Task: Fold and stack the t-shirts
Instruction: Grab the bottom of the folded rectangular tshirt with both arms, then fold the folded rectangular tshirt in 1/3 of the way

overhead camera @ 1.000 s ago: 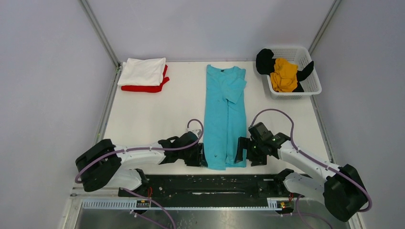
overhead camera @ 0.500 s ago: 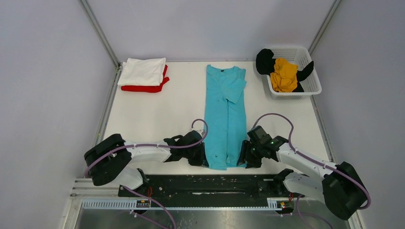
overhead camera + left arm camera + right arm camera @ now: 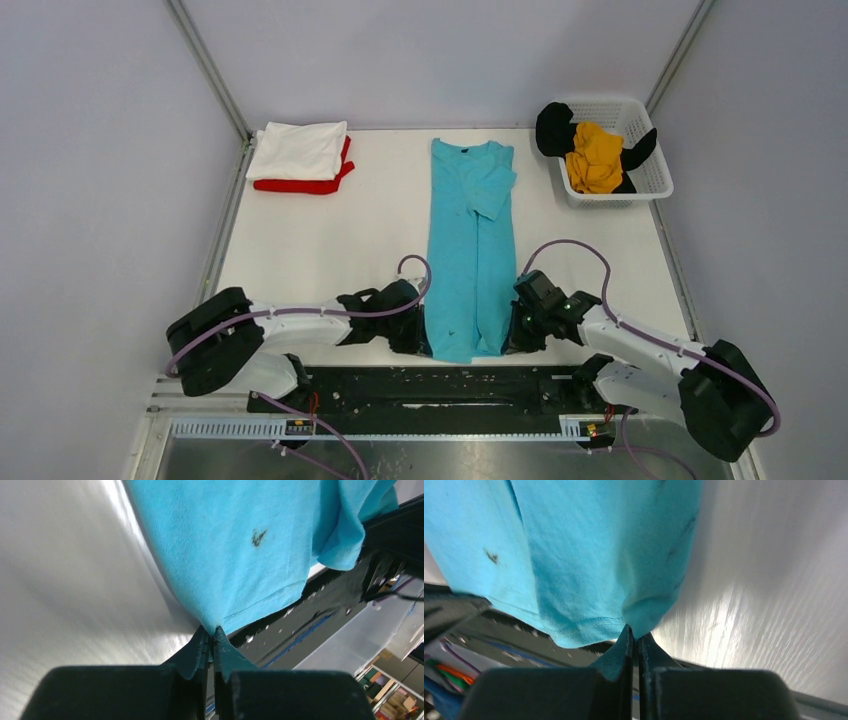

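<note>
A white table [image 3: 320, 240] between pale grey walls [image 3: 440, 60] holds a turquoise t-shirt [image 3: 470, 250] folded into a long strip down its middle. The left gripper [image 3: 211, 632] and right gripper [image 3: 635, 632] each pinch a near hem corner at the front edge.

Left claw [image 3: 211, 630] and right claw [image 3: 634, 631] have clamped onto the turquoise t-shirt [image 3: 470, 250].

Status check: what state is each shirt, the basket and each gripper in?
turquoise t-shirt: folded lengthwise, flat
red t-shirt: folded, bottom of stack
white t-shirt: folded, on top of it
basket: upright
mustard-yellow t-shirt: crumpled in basket
black t-shirt: crumpled, hanging over basket rim
left gripper: shut on turquoise t-shirt's near hem
right gripper: shut on same hem
</note>
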You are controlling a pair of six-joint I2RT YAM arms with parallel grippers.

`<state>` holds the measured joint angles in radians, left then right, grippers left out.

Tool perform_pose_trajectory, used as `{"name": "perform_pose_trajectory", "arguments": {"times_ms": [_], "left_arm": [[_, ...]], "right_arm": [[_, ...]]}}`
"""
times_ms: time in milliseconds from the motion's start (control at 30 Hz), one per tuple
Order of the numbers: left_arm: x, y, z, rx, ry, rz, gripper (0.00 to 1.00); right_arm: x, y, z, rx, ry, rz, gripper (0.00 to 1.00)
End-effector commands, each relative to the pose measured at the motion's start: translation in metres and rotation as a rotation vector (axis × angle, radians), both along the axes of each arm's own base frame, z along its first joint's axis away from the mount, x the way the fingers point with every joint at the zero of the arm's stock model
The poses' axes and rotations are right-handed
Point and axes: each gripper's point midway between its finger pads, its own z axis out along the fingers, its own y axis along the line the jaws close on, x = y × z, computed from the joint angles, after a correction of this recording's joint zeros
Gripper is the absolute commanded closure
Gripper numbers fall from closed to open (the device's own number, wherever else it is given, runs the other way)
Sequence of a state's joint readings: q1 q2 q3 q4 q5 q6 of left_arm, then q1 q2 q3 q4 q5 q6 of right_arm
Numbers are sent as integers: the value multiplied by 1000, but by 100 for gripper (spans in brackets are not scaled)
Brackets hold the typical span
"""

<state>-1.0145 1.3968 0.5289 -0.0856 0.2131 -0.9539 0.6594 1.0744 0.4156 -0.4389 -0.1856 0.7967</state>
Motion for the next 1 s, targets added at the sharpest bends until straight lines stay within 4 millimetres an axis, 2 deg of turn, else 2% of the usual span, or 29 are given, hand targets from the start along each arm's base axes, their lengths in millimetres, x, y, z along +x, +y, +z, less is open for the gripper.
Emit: {"name": "perform_pose_trajectory", "arguments": {"times_ms": [0, 67, 133, 233, 400, 500, 567, 767, 967], "left_arm": [[-32, 23, -5, 44, 46, -56, 100], [-36, 20, 4, 20, 34, -79, 100], [-36, 15, 15, -11, 11, -97, 100], [-25, 6, 31, -41, -45, -100, 100], [8, -2, 56, -1, -178, -67, 100], [37, -19, 78, -47, -241, -27, 100], [59, -26, 86, -62, -265, 12, 100], [127, -24, 89, -30, -302, 139, 100], [187, -23, 96, -5, -347, 200, 100]], "right_arm": [[-54, -13, -3, -21, 103, 141, 100], [-63, -2, 4, 42, 113, 158, 100], [-62, 3, 11, 72, 91, 153, 100], [-47, 6, 24, 77, 7, 135, 100], [-13, 12, 45, 49, -132, 109, 100], [12, 15, 57, 7, -204, 87, 100], [29, 17, 65, -12, -241, 72, 100], [85, 12, 88, -15, -320, -11, 100], [137, 8, 99, -31, -361, -59, 100]]}}
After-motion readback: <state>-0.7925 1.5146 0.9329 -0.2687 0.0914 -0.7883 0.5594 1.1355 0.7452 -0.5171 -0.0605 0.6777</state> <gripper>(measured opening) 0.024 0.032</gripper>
